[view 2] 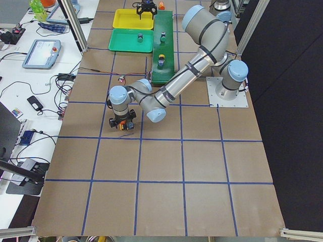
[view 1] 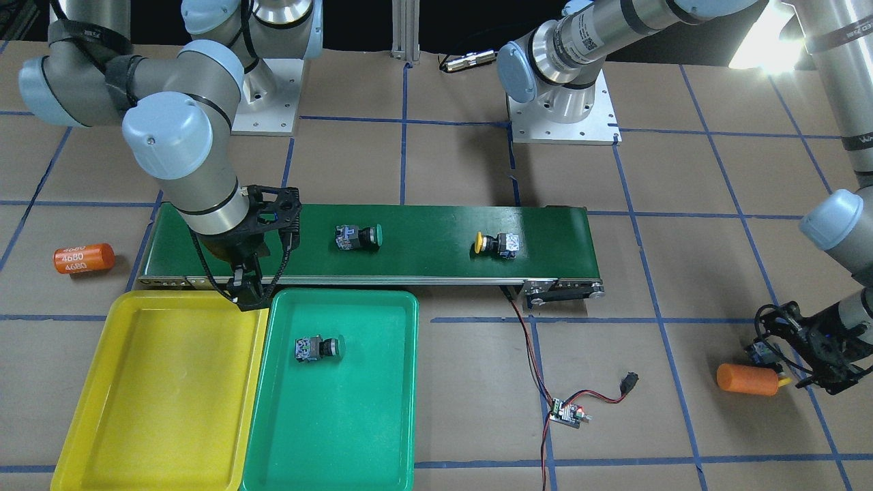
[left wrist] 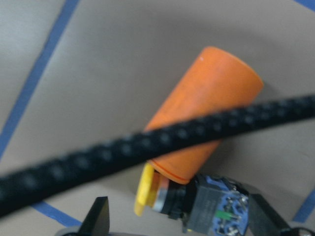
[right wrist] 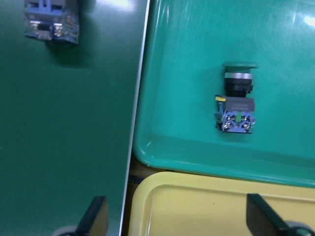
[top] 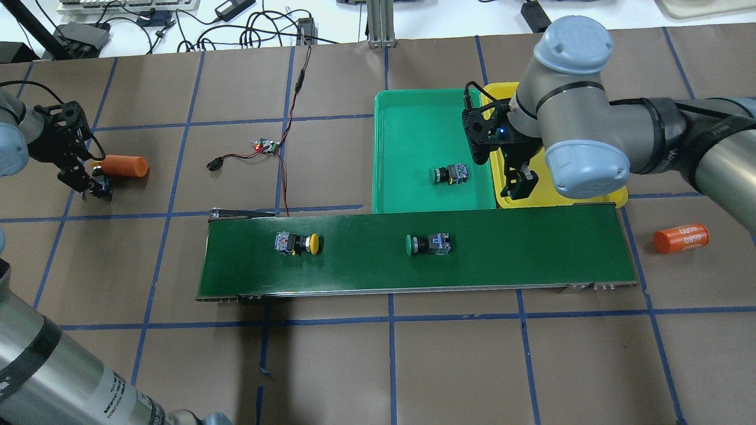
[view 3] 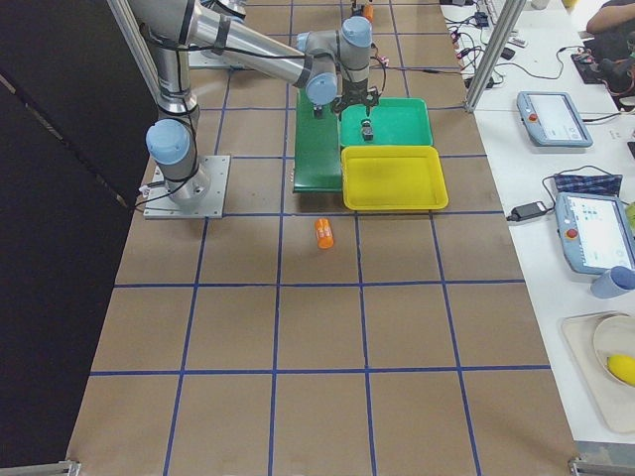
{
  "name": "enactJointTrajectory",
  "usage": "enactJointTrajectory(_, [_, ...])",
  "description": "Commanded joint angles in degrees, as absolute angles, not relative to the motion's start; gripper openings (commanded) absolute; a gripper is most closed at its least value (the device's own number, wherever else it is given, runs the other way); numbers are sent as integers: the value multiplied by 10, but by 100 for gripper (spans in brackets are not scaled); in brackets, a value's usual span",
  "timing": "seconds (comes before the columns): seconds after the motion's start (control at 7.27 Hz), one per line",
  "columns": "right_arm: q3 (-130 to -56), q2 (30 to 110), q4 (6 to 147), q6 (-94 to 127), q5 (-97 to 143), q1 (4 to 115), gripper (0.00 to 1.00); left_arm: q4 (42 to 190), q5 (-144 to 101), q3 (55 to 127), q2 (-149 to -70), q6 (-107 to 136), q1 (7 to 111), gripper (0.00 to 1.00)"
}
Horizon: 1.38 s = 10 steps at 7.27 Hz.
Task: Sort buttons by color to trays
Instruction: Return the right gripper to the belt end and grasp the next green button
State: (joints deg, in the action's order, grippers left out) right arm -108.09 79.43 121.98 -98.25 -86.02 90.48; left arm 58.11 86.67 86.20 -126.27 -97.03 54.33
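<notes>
- Four push-button switches with black-and-grey bodies and mushroom caps await sorting. At far left of the overhead view, the left end effector (top: 94, 184) stands released, its fingers straddling one yellow-capped switch (left wrist: 194, 204) that lies on the surface.
- An orange plastic cylinder (top: 123, 166) rests against that switch near its cap, and a closing grip would likely nudge it.
- A small circuit board with red-black wires (top: 267, 146) sits farther right, its leads running to the long dark-green conveyor belt (top: 531, 260).
- On the belt lie a second yellow-capped switch (top: 297, 243) and, well apart to its right, a green-capped switch (top: 428, 244), both on their sides.
- The shallow green plastic tray (top: 413, 118) holds the other green-capped switch (top: 449, 174). The shallow yellow plastic tray (view 1: 164, 389), just beside it, holds no switch.
- The right end effector (top: 520, 184) hangs released and empty above the yellow tray's corner nearest the belt and the green tray.
- A second orange cylinder (top: 680, 238) lies at far right.
- The switches look light, rigid and hard-shelled. Their round caps seem apt to roll or slip, so the squared body is judged the surer place to take hold.
- The surface (top: 460, 366) is brown and gridded with blue tape. Side views show white benches with cables and handheld screens (view 2: 43, 53), and a dark backdrop behind the robot.
</notes>
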Motion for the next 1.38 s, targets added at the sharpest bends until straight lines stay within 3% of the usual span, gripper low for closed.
enactJointTrajectory(0.0, [-1144,830,1218,-998,-860,868,100,610,868,861,-1260,-985,540,100])
enactJointTrajectory(1.24, [-1216,862,1227,-984,-892,872,100,601,865,853,-1276,-1070,540,100])
